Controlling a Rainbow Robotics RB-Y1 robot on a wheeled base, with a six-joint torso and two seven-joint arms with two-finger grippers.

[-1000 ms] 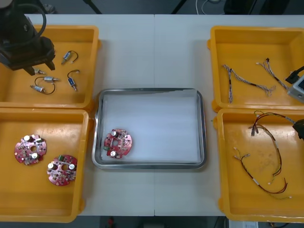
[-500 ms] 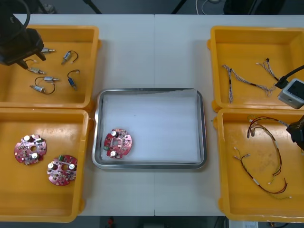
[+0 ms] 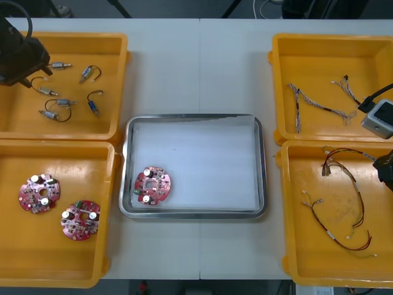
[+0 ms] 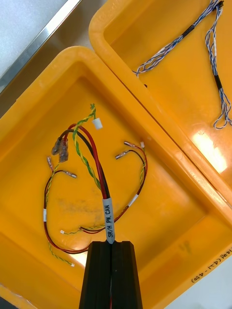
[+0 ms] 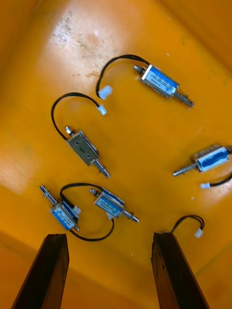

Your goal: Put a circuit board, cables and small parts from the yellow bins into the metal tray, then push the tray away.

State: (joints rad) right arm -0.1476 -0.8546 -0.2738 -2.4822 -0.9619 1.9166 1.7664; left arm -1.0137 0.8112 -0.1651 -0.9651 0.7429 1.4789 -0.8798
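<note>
One round red circuit board [image 3: 152, 185] lies in the near left corner of the metal tray [image 3: 195, 117]. My left gripper [image 3: 23, 64] hovers over the far left yellow bin [image 3: 120, 86]. In the left wrist view this gripper [image 5: 108, 235] is open above several small metal parts [image 5: 87, 150] with black leads. My right gripper [image 3: 387, 169] is at the right edge of the near right bin [image 3: 284, 203]. The right wrist view shows it [image 4: 112, 244] shut on the labelled stem of the red and yellow cable [image 4: 92, 164], whose loose ends hang above the bin floor.
Two more circuit boards [image 3: 38, 193] [image 3: 80, 219] lie in the near left bin. Twisted blue and white cables [image 3: 319, 106] lie in the far right bin [image 3: 273, 74]. A second red and yellow cable [image 3: 336, 227] lies nearer the front. Bare table runs beyond the tray.
My left arm has drawn back toward the far left corner, uncovering more small metal parts. The right arm shifted slightly at the right edge, and the cable's upper loop moved with it.
</note>
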